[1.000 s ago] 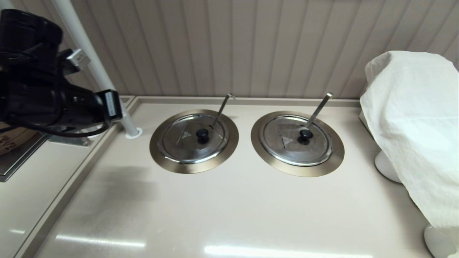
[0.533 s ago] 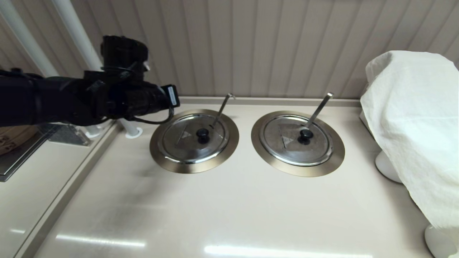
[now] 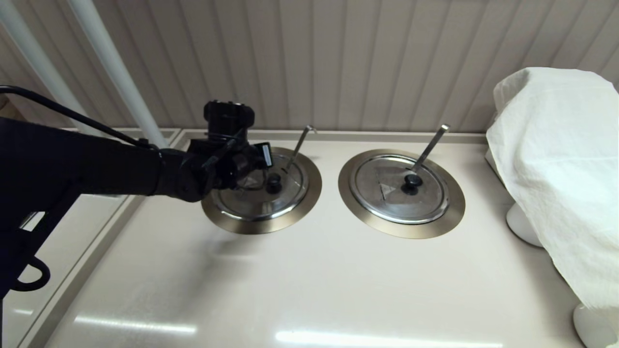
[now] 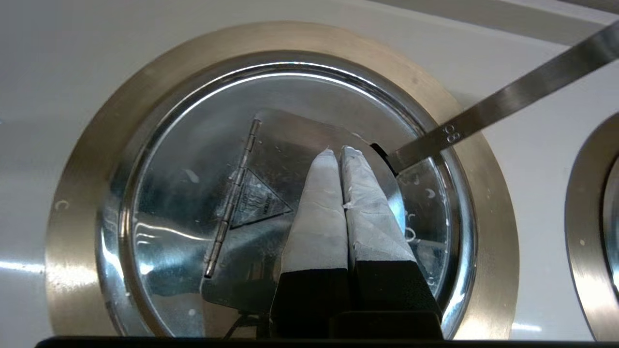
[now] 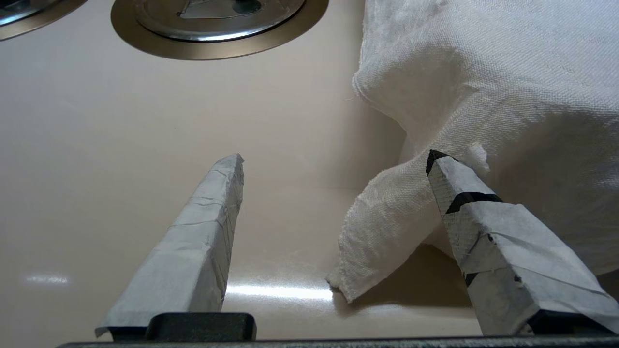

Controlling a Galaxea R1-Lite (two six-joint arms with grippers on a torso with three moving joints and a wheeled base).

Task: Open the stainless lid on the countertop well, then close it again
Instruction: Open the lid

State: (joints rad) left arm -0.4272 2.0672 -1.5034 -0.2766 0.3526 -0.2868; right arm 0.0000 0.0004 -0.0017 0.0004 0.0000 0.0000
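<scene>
The stainless lid (image 3: 285,195) lies shut in the left countertop well, inside the bronze-grey ring (image 3: 261,226). Its black knob (image 3: 273,180) shows in the head view, and a ladle handle (image 3: 301,142) sticks out of its notch at the back. My left gripper (image 3: 256,176) hangs over the lid's left half, close beside the knob. In the left wrist view the lid (image 4: 184,193), its hinge, its triangle mark and the ring (image 4: 82,203) fill the picture. There the left gripper (image 4: 341,151) is shut and empty, and its fingers hide the knob. My right gripper (image 5: 334,157) stands open low over the counter.
The twin lid (image 3: 401,191) with its own ladle handle (image 3: 430,145) sits in the right ring (image 3: 401,231). A white cloth (image 3: 556,169) covers something at the far right, and a corner of the cloth (image 5: 387,232) lies between the right gripper's fingers. A white pole (image 3: 121,82) stands at the back left.
My left arm has swung from the far left edge rightward and down, and its gripper now hangs over the left lid. The lids and ladles have not moved.
</scene>
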